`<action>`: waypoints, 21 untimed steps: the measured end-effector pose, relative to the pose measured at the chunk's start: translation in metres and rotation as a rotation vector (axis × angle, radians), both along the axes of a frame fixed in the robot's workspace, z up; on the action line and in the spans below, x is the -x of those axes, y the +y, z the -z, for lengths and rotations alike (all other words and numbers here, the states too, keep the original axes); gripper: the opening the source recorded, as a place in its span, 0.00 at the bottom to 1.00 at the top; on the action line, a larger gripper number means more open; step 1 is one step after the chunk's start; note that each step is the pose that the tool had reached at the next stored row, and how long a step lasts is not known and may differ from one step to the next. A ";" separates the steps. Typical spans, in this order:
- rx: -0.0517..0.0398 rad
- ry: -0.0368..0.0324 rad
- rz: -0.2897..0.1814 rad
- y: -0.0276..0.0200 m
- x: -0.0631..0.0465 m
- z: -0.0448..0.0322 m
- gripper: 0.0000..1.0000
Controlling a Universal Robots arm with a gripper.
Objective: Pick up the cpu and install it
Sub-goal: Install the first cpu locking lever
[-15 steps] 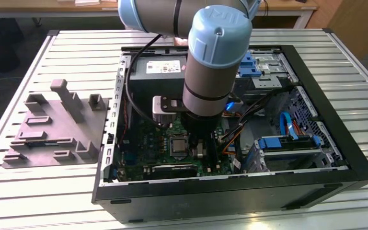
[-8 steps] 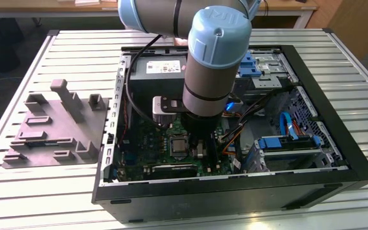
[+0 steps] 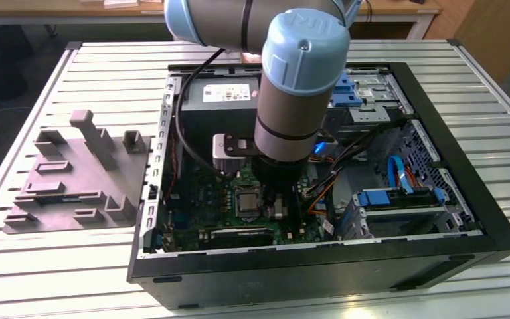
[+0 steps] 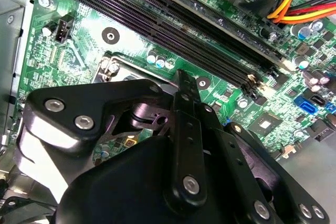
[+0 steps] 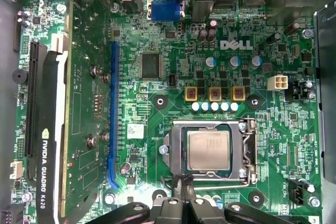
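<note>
- Sitting in the dark metal-framed socket (image 5: 210, 153) of the green circuit board (image 5: 157, 129), the small flat square silvery-grey cpu (image 5: 209, 151) shows in the first wrist view.
- Black gripper (image 5: 181, 184) at the cpu's 6 o'clock: fingers look pressed together, holding nothing.
- Light, rigid, smooth, I'd judge; fragile underneath, so grip opposite edges.
- Printed labels stay unread.
</note>
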State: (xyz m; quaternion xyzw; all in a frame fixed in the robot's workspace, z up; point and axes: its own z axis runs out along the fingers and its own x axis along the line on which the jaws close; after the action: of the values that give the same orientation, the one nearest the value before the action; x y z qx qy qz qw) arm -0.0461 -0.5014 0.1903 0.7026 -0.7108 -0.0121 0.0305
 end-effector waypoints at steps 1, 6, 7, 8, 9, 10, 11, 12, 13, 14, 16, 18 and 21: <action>-0.0001 -0.0002 0.000 0.0000 0.000 0.0001 0.11; -0.0004 -0.0013 0.000 0.0000 -0.002 0.0006 0.11; -0.0005 -0.0015 0.000 0.0000 -0.002 0.0008 0.11; -0.0006 -0.0018 0.000 0.0000 -0.002 0.0010 0.11; -0.0010 -0.0024 -0.001 0.0001 -0.003 0.0013 0.11; -0.0013 -0.0024 0.000 0.0001 -0.003 0.0018 0.11; -0.0010 -0.0027 0.000 0.0000 -0.003 0.0019 0.11; -0.0006 -0.0029 0.000 0.0000 -0.003 0.0019 0.11; -0.0006 -0.0032 0.000 0.0000 -0.003 0.0021 0.11; -0.0006 -0.0034 0.000 0.0000 -0.003 0.0021 0.11; -0.0011 -0.0038 -0.001 0.0000 -0.003 0.0021 0.11; -0.0018 -0.0040 -0.001 0.0001 -0.003 0.0008 0.11; -0.0014 -0.0038 -0.001 0.0001 -0.003 -0.0040 0.11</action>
State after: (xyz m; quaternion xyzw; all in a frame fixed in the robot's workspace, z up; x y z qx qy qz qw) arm -0.0432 -0.5013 0.1943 0.7029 -0.7106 -0.0113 0.0286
